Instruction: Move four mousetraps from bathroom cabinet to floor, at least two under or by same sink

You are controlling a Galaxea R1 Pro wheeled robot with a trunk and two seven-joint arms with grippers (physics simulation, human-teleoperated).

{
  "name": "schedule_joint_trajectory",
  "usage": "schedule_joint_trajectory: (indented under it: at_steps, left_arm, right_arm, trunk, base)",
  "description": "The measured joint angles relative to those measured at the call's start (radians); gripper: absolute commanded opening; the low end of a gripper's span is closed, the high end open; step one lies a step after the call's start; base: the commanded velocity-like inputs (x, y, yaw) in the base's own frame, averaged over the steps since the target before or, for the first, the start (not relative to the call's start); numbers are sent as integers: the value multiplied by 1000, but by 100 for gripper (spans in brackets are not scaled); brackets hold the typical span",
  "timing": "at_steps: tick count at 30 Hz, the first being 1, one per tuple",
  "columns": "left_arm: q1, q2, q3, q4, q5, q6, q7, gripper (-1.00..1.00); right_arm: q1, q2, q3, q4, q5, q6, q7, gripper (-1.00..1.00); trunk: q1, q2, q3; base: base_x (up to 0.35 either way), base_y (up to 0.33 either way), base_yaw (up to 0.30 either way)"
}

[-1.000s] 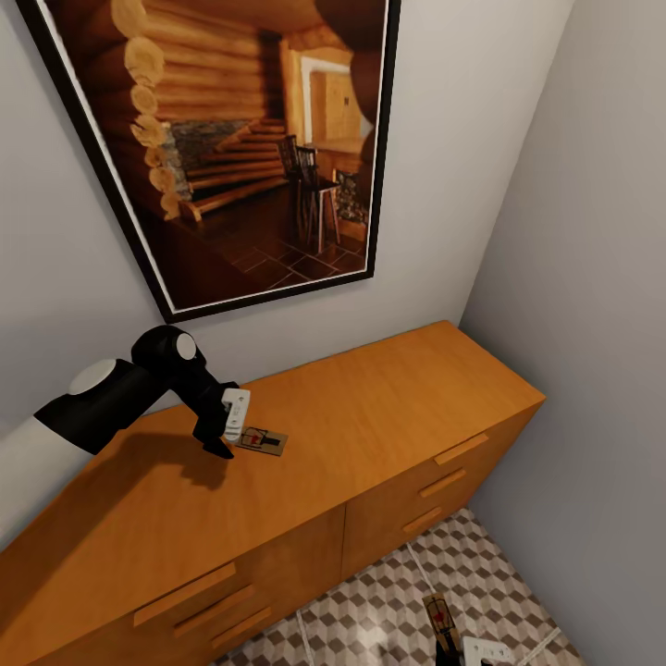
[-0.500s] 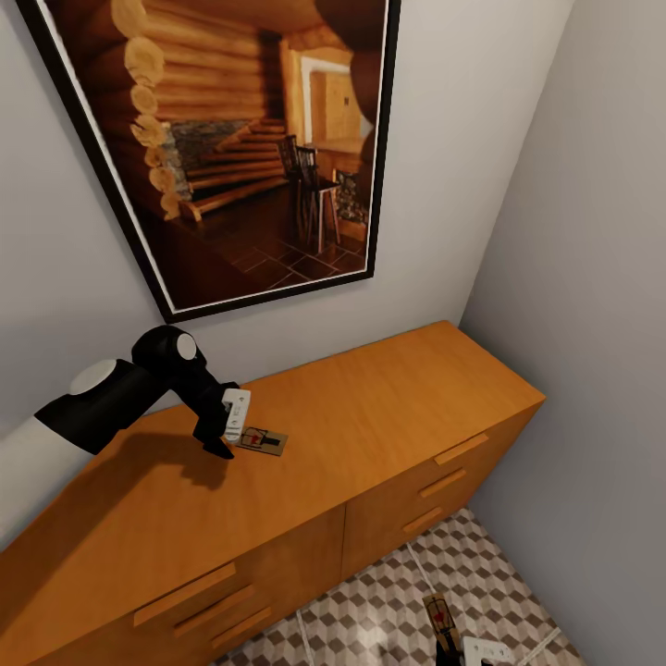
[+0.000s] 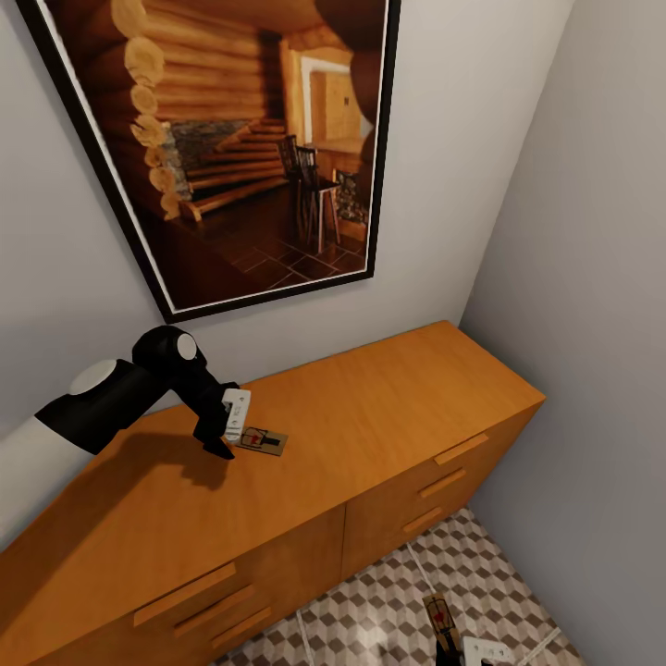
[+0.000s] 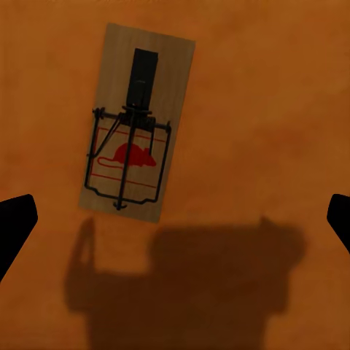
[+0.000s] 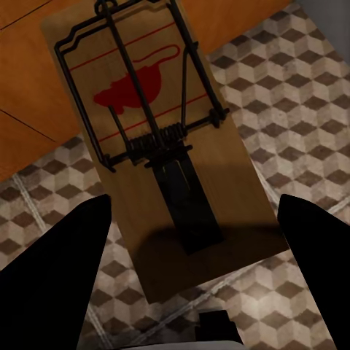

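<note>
A large framed picture (image 3: 231,139) of a log-cabin interior hangs on the wall above the cabinet (image 3: 388,416). Below, the bathroom floor (image 3: 370,615) shows its cube-patterned tiles. The left end effector (image 3: 225,442) hovers over the cabinet's flat top, jaws spread wide with nothing between them, just beside one mousetrap (image 3: 261,441) lying flat on the wood (image 4: 136,122). High above the floor, the right end effector (image 5: 189,240) grips a second mousetrap (image 5: 157,146) between its fingers (image 5: 58,284).
</note>
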Motion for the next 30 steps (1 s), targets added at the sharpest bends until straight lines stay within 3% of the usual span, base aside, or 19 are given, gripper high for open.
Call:
schedule_joint_trajectory:
  at_steps: [30]
  left_arm:
    - [0,-2,-1,0,-1,0,0,100]
  right_arm:
    - [0,0,0,0,0,-1,0,-100]
  trunk:
    - [0,0,-5]
  base:
    - [27,20,0]
